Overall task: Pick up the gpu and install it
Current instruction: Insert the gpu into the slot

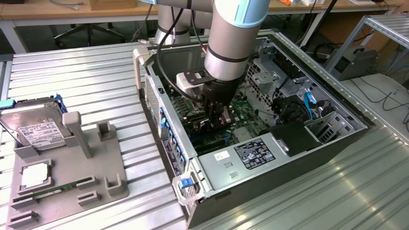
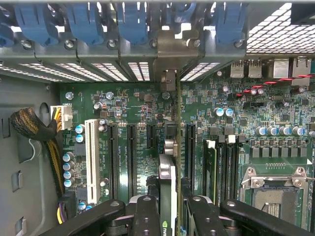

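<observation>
- Gripper (image 1: 221,116) sits mid-frame in the exterior view, lowered into the open computer case (image 1: 319,143)
- Its fingers (image 2: 147,216) are clamped narrow on the gpu (image 2: 167,187), held edge-on above the motherboard (image 2: 226,128) slots
- Hard drive (image 1: 35,127) rests at left on the table (image 1: 96,76)

You are looking at an open computer case (image 1: 211,189) lying on the slatted metal table (image 1: 83,76), its green motherboard (image 2: 147,113) showing. At the exterior view's left, a grey holder (image 1: 70,165) is carrying a silver hard drive (image 1: 35,129) and a green RAM stick (image 1: 54,189).
</observation>
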Controlling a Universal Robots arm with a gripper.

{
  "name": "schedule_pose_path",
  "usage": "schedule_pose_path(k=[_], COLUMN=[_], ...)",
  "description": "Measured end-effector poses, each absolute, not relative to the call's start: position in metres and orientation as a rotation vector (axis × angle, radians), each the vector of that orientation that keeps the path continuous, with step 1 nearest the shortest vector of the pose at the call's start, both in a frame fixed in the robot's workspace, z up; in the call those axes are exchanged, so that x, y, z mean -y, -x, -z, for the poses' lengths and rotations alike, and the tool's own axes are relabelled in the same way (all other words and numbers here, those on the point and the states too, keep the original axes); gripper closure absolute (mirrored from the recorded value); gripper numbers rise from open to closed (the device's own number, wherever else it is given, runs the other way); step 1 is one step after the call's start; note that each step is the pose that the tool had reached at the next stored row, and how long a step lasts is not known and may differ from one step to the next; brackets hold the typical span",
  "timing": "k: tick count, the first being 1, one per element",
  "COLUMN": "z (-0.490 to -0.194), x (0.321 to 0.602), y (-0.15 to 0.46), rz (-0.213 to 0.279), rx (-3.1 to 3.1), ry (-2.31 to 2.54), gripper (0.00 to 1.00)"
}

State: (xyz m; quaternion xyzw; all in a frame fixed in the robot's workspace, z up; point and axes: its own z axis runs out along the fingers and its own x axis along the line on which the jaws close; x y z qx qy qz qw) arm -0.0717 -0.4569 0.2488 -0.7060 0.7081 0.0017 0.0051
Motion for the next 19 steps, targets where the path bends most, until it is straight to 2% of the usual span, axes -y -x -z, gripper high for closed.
schedule_pose_path(k=[19], z=[-0.2485], x=[0.4568], y=[0.0729], rz=[-0.005], rx=[-2.218], ry=[2.211], gripper=[0.73])
